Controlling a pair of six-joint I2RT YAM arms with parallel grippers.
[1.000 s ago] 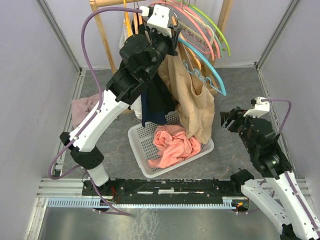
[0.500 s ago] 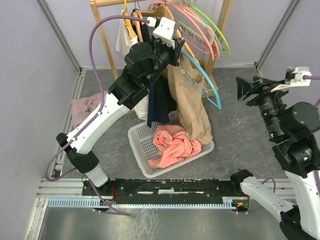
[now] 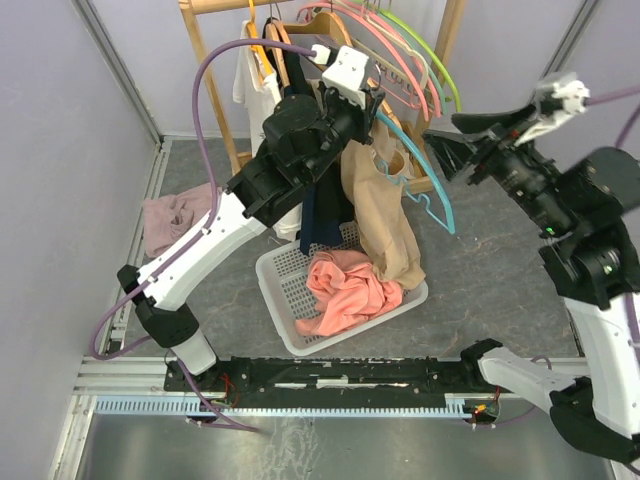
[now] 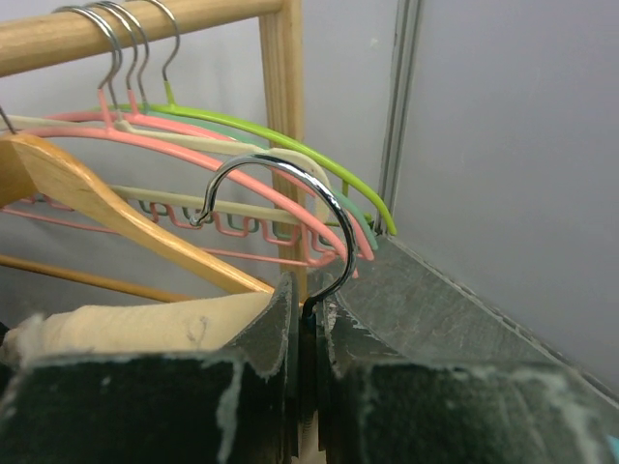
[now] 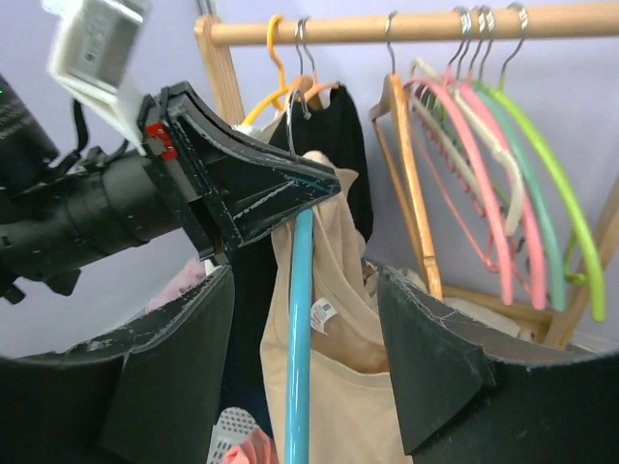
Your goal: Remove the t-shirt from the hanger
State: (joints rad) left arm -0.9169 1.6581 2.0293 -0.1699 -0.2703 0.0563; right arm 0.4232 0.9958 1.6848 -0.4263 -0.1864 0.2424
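Enclosure: grey wall panels are noted at left, back and right. Bare floor is left at far left around a crumpled pink cloth (image 3: 170,218), and again at right below the right arm. The wooden rack (image 3: 207,70) is set against the back wall. Its rail (image 5: 387,24) is crowded: a white garment (image 3: 243,85), a dark garment (image 3: 322,215), then empty pink hangers (image 5: 481,198) and a green hanger (image 5: 558,198) toward the right post. A white basket (image 3: 283,290) is placed on the floor below, with a coral garment (image 3: 345,290) heaped in it.

The tan t-shirt (image 3: 388,215) is hung on the blue hanger (image 3: 428,165), its hem reaching down over the basket's far corner.

Left gripper (image 4: 308,290): the fingers are pressed together on the hanger's metal hook (image 4: 276,172), which is held clear below the rail.

Right gripper (image 5: 305,280): the fingers are spread wide and nothing is held. It is raised near the hanger's right arm; contact cannot be judged.

Hidden: the hook's shank is swallowed between the left fingers. The shirt's left shoulder is covered by the left arm in the overhead view. The shirt's lower half is cut off in the right wrist view.
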